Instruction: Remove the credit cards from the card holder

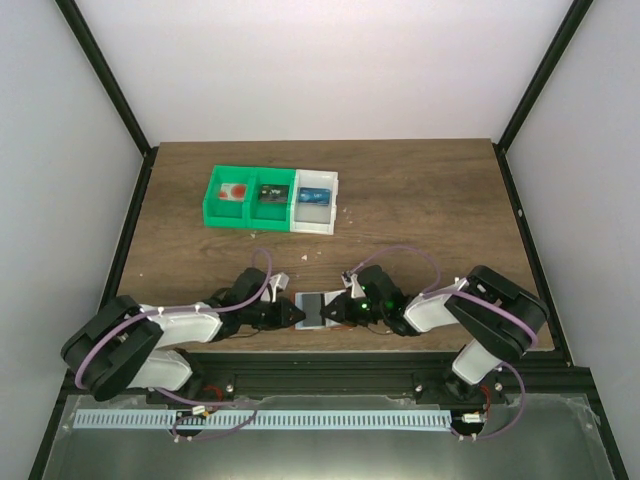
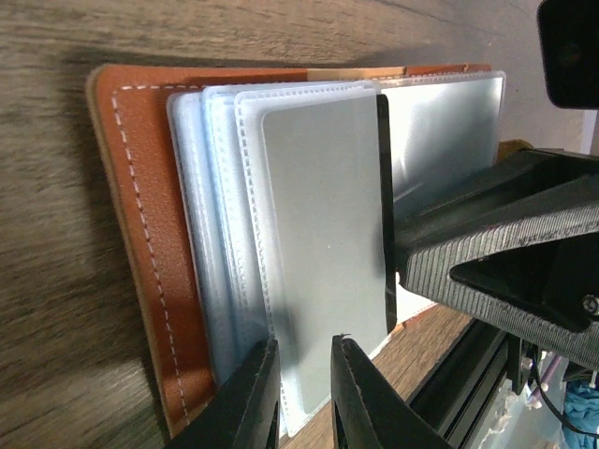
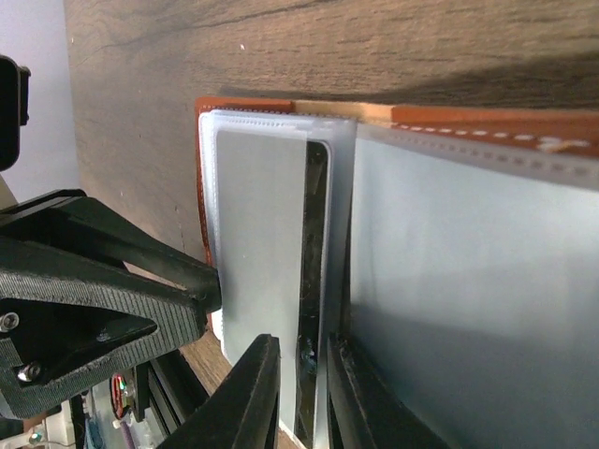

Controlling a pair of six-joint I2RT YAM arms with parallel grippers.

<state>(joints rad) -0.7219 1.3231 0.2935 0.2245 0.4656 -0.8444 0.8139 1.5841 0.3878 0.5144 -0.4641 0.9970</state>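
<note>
The card holder lies open near the table's front edge, orange-brown outside with clear pale sleeves. A pale grey card sits in the top flat sleeve. My left gripper is nearly closed, nothing pinched between its fingers, and its tips rest on that sleeve's near edge. My right gripper is slightly open at a sleeve page that lies nearly flat, with the grey card's black stripe seen inside it. The same stripe shows in the left wrist view as a dark strip. In the top view the two grippers meet over the holder, left and right.
A green bin with two compartments and a white bin stand side by side at the back of the table. A blue card lies in the white bin. The table's front edge and black rail run just on the near side of both grippers.
</note>
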